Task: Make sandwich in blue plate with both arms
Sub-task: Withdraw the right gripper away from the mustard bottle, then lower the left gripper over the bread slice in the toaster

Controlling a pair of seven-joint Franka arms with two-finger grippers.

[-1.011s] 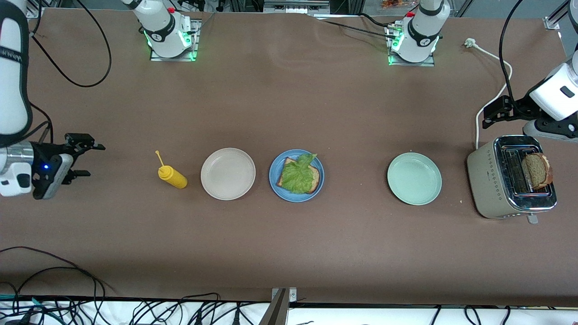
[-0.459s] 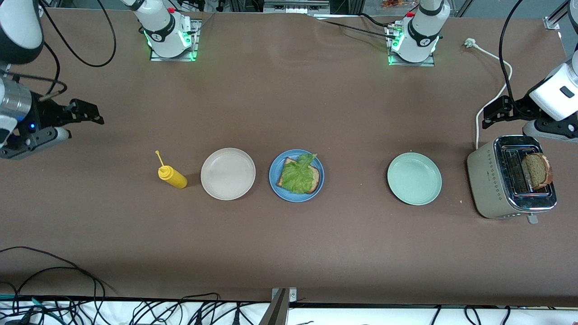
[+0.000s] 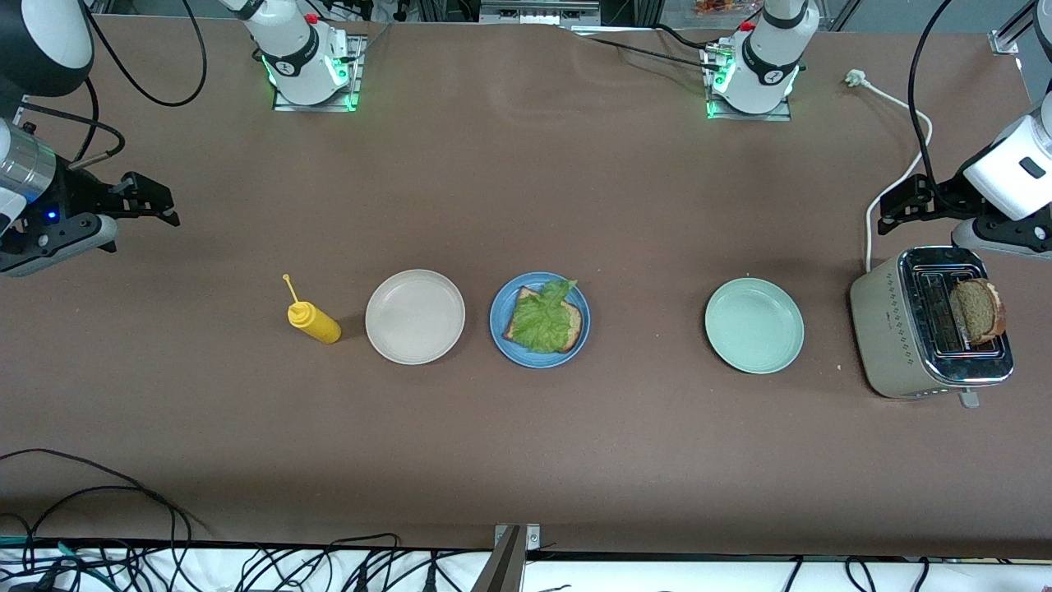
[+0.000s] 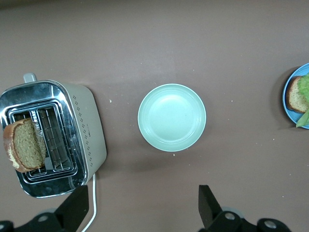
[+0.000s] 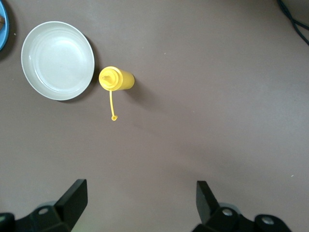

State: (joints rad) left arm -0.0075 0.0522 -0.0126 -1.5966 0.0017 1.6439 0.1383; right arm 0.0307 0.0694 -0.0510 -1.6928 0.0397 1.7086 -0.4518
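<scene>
Front view: toaster bears no legible writing.

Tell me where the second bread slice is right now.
The bread slice stands in a slot of the toaster at the left arm's end of the table, beside the mint-green plate.

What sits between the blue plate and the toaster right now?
Only the mint-green plate, empty, stands between the blue plate and the toaster; the table around it is bare. Front view shows it; the left wrist view agrees.
</scene>
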